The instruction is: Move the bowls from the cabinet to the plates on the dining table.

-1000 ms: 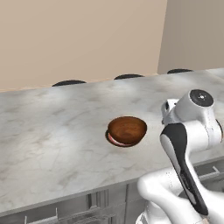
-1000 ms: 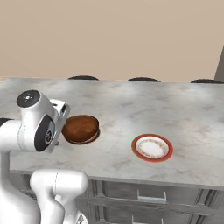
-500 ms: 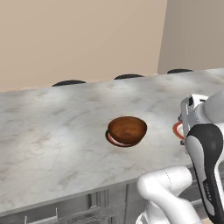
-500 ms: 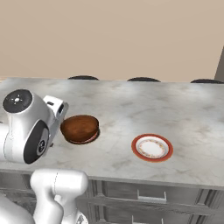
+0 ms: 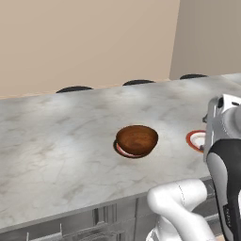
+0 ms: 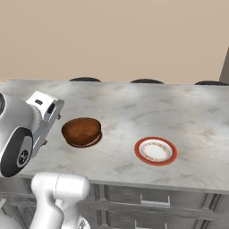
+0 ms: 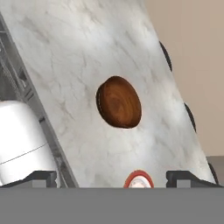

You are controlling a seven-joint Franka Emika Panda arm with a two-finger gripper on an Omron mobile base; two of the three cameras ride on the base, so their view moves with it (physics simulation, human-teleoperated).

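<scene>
Since a second ago my arm has swung away from the brown bowl [image 5: 137,140] toward the near edge of the table [image 5: 56,141]; in the left base view the wrist has slid rightward until it half covers the empty plate [image 5: 196,140], while the bowl, both plates and the view behind them have stayed put, so the base has not driven.

Reading left to right in the right base view: my wrist hangs at the left, off the table's front edge; next comes the dark wooden bowl, seated on its plate [image 6: 88,141] with just a sliver of rim showing beneath it; then, well apart to the right, the second plate [image 6: 155,150] sits bare. In the hand view the claw [image 7: 117,178] is spread wide with nothing between its tips, looking back along the marbled top at the bowl.

I judge one bowl delivered and the cream one still to fetch from the cabinet. To do this retreat well I would keep the claw open, lift and pull the arm back clear of the bowl before turning the base, so an elbow swing cannot nudge the bowl off its plate. I would keep the second plate's spot in mind for the return trip.
</scene>
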